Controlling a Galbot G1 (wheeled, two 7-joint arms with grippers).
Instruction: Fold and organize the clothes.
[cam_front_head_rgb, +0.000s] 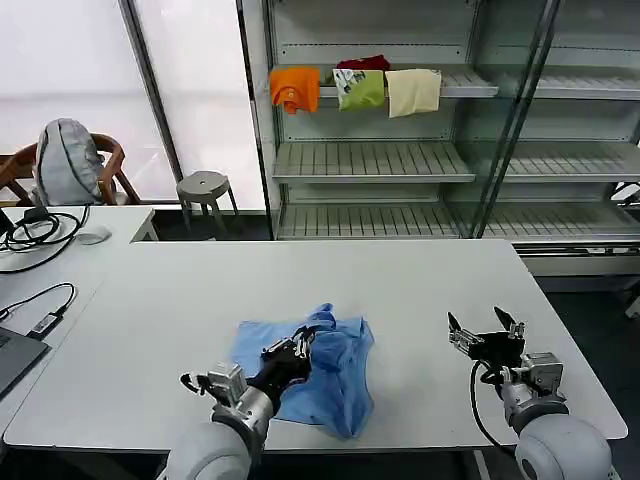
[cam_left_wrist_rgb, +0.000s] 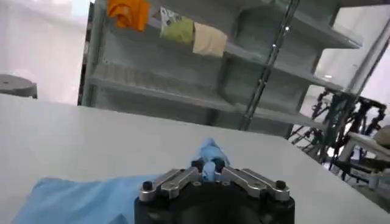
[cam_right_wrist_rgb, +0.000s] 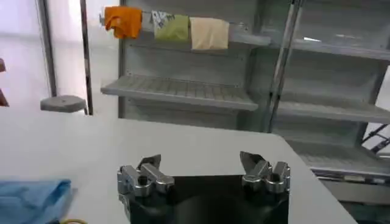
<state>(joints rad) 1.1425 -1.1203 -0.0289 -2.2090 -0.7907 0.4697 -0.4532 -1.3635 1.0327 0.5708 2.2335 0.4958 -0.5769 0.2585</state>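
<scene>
The clothes, a light blue T-shirt (cam_front_head_rgb: 335, 378), lie crumpled near the front middle of the white table (cam_front_head_rgb: 300, 280). My left gripper (cam_front_head_rgb: 303, 345) is over the shirt's middle and is shut on a raised fold of the blue fabric (cam_left_wrist_rgb: 210, 159); the rest of the shirt (cam_left_wrist_rgb: 73, 202) spreads flat beside it. My right gripper (cam_front_head_rgb: 486, 328) hovers open above bare table to the right of the shirt, nothing between its fingers (cam_right_wrist_rgb: 149, 164). A corner of the shirt (cam_right_wrist_rgb: 33, 195) shows in the right wrist view.
Metal shelving (cam_front_head_rgb: 400, 160) stands behind the table, with orange (cam_front_head_rgb: 295, 88), green (cam_front_head_rgb: 360, 88), cream (cam_front_head_rgb: 413, 92) and red (cam_front_head_rgb: 365, 63) cloths on its upper shelf. Cables (cam_front_head_rgb: 30, 235) and a laptop edge (cam_front_head_rgb: 12, 358) lie at the left. A stool (cam_front_head_rgb: 205, 190) and a chair (cam_front_head_rgb: 65, 165) stand beyond.
</scene>
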